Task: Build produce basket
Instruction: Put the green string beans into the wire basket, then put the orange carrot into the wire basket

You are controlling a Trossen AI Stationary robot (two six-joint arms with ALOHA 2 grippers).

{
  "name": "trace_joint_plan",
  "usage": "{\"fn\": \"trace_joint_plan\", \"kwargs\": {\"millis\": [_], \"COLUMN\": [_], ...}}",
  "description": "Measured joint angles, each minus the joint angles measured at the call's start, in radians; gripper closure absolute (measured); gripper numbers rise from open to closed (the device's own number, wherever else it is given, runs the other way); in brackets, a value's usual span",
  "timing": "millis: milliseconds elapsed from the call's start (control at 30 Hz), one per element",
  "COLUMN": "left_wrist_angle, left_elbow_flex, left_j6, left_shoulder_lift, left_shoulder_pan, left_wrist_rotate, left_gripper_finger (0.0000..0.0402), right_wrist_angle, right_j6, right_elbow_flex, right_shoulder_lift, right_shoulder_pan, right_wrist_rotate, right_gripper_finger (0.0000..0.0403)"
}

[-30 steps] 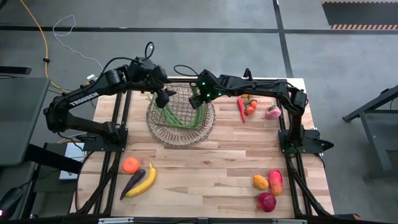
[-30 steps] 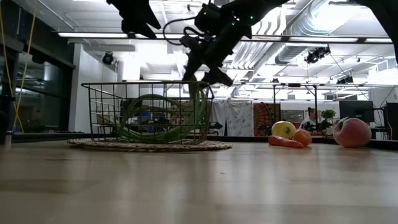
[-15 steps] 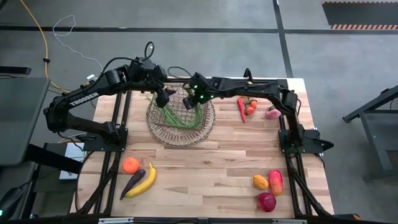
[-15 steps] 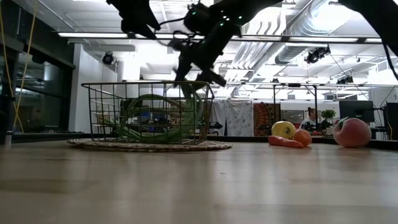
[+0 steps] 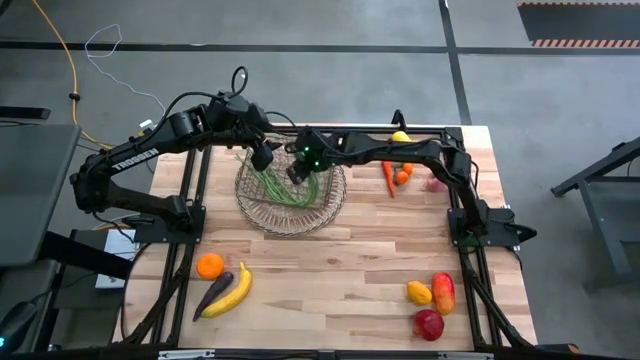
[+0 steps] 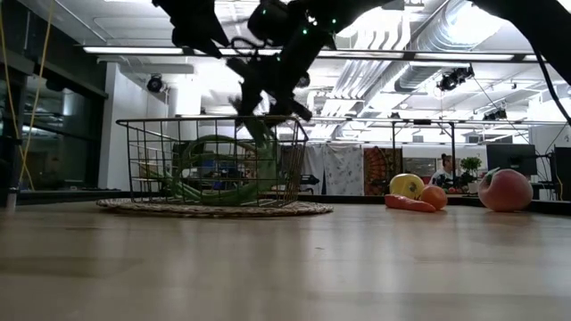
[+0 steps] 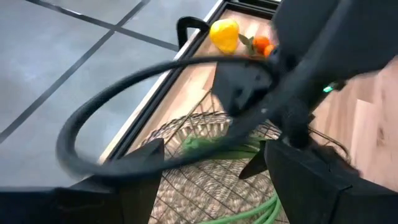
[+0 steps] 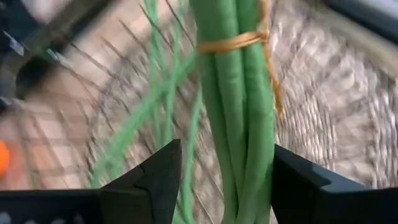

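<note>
The wire basket (image 5: 290, 195) stands on a woven mat at the table's far middle; it also shows in the low view (image 6: 210, 160). A bundle of long green beans (image 5: 280, 188), tied with a yellow band (image 8: 239, 40), lies coiled in it. My right gripper (image 5: 298, 170) reaches from the table's right over the basket's middle and is shut on the beans (image 8: 236, 137). My left gripper (image 5: 262, 157) hangs open and empty above the basket's far left rim, close to the right gripper, which shows in the left wrist view (image 7: 249, 87). My right gripper pinches the green bean bundle (image 8: 233, 174) between its two fingers (image 8: 163, 177), a short way from the yellow band. The fingers slant down from the table's right. The bundle runs on past the fingertips down into the basket, where the rest of the beans lie on the mesh (image 6: 223, 192).
A lemon (image 5: 400, 137), a red chilli (image 5: 388, 178) and small orange fruit (image 5: 402, 176) lie at the far right. An orange (image 5: 209, 265), an eggplant (image 5: 213, 294) and a banana (image 5: 232, 290) lie near left. Three more fruits (image 5: 430, 300) lie near right.
My right gripper has gone toward the table's left, from the basket's right rim to over its middle, taking the held end of the bean bundle with it. That end has come off the right wall and now hangs inside the basket; the coiled rest has stayed.
</note>
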State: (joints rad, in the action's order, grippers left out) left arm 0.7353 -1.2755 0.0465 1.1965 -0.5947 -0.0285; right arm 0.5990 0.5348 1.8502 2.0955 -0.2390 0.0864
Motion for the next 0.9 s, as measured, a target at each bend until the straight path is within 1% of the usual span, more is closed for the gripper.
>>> {"fn": "trace_joint_plan", "kwargs": {"millis": [133,200,233,267,367,400,433,533,600,633,700,767,833,900], "left_wrist_angle": [0.000,0.000,-0.001,-0.001,-0.001,-0.003,-0.007,-0.025,-0.042,-0.050,-0.060,-0.063,-0.078,-0.154], "left_elbow_flex": [0.000,0.000,0.000,0.000,0.000,0.000,0.000,0.000,0.000,0.000,0.000,0.000,0.012,0.055], "left_j6": [-0.012,-0.018,-0.017,-0.017,-0.018,-0.018,-0.018,-0.038,-0.053,-0.054,-0.054,-0.054,-0.057,-0.095], "left_shoulder_lift": [0.000,0.000,0.000,0.000,0.000,0.000,0.000,0.000,0.000,0.000,0.000,0.000,0.000,-0.007], "left_shoulder_pan": [0.000,0.000,0.000,0.000,0.000,0.000,0.000,0.000,0.000,0.000,0.000,0.000,0.000,0.000], "left_wrist_rotate": [-0.034,-0.036,-0.036,-0.036,-0.036,-0.036,-0.036,-0.036,-0.034,-0.025,0.003,0.021,0.048,0.127], "left_gripper_finger": [0.0135,0.0135,0.0135,0.0135,0.0135,0.0135,0.0135,0.0135,0.0135,0.0135,0.0135,0.0135,0.0135,0.0135], "right_wrist_angle": [0.092,0.146,0.146,0.136,0.098,0.077,0.058,0.001,0.004,0.024,0.107,0.177,0.257,0.278], "right_j6": [0.022,0.009,-0.005,-0.026,-0.093,-0.112,-0.122,-0.151,-0.192,-0.214,-0.256,-0.308,-0.353,-0.381], "right_elbow_flex": [0.061,0.082,0.088,0.094,0.093,0.085,0.076,0.049,0.049,0.050,0.052,0.052,0.043,0.006], "right_shoulder_lift": [-0.009,-0.008,-0.008,-0.008,-0.008,-0.008,-0.008,-0.007,-0.006,-0.012,-0.033,-0.067,-0.111,-0.162], "right_shoulder_pan": [-0.001,-0.006,-0.008,-0.011,-0.011,-0.005,0.001,0.018,0.023,0.022,0.019,0.012,0.000,-0.014], "right_wrist_rotate": [0.193,0.258,0.254,0.221,0.063,0.026,0.012,0.009,0.012,0.020,0.071,0.124,0.155,0.146], "right_gripper_finger": [0.0206,0.0206,0.0206,0.0206,0.0206,0.0206,0.0206,0.0206,0.0206,0.0206,0.0206,0.0206,0.0206,0.0206]}}
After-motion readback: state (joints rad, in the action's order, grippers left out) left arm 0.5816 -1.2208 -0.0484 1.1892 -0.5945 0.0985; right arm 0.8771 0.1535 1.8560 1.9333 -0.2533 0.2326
